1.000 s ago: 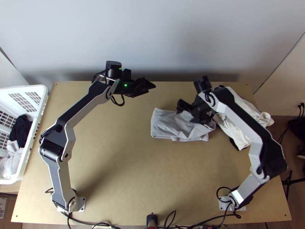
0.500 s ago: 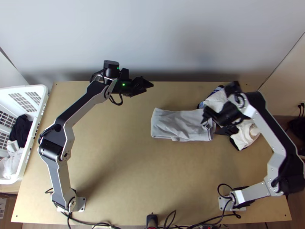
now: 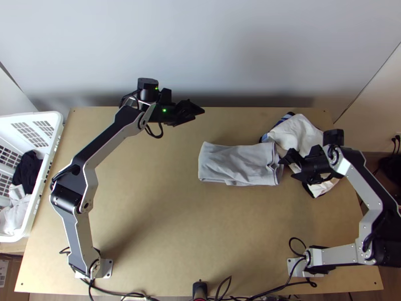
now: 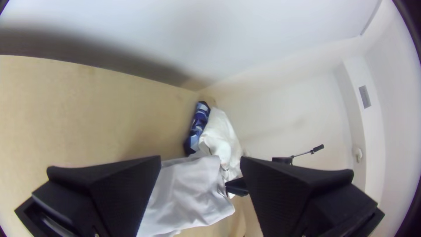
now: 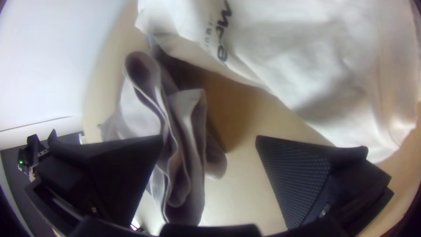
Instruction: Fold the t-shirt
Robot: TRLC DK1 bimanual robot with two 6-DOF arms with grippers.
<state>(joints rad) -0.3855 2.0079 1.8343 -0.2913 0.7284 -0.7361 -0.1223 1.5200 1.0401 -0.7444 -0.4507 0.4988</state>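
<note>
i have two claws over one table [image 3: 150,210], and one grey shirt [image 3: 235,163] lies on it, right of the middle and toward the far side. it is folded into one flat oblong, longer left to right than near to far, with a few shallow creases across the top. at its right end i count several layers, their edges loose and curling, one of them rounded into a loop.

my right claw [image 3: 286,168] is at that right end, its two fingers [image 5: 302,180] wide apart, one of them by the layers; whether it touches them i cannot tell. my left claw [image 3: 199,114] hangs near the far edge, left of the shirt and well apart from it, its two fingers [image 4: 118,188] apart as well.

right of the shirt lies one white cloth [image 3: 303,131], bunched, partly under my right claw, with one blue patterned cloth [image 3: 281,120] poking out at its far left side. at the far left stands one white basket [image 3: 59,125], holding one dark cloth [image 3: 26,170] and, nearer, some pale cloth [image 3: 16,213].
</note>
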